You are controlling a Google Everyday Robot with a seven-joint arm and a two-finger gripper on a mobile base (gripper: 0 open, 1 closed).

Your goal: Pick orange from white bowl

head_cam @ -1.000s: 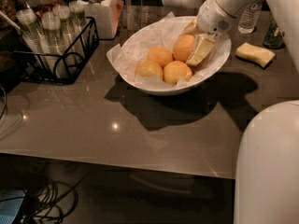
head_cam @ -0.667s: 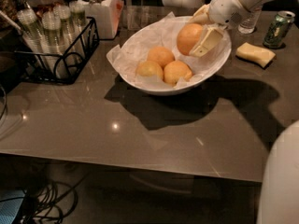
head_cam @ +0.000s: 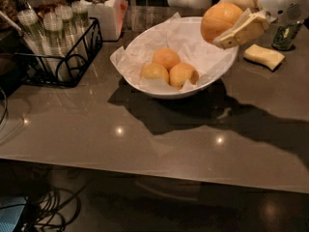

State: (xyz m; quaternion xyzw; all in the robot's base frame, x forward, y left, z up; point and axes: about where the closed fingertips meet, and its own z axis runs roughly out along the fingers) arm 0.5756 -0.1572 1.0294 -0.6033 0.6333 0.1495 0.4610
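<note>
The white bowl (head_cam: 159,88) lined with crumpled white paper sits on the grey table, behind its middle. Three smaller yellow-orange fruits (head_cam: 166,66) lie inside it. My gripper (head_cam: 231,18) comes in from the upper right and is shut on the orange (head_cam: 219,21). It holds the orange in the air above the bowl's right rim, clear of the paper. One cream finger (head_cam: 241,30) shows below the orange, the other behind it.
A black wire basket (head_cam: 63,52) of wrapped cups stands at the left. A white lidded jar (head_cam: 101,8) stands behind the bowl. A yellow sponge (head_cam: 263,56) and a green can (head_cam: 285,35) lie at the right. Cables lie on the floor at the lower left.
The gripper has lifted the orange out of the bowl, up and to the right. The arm that filled the lower right has moved out of view.
</note>
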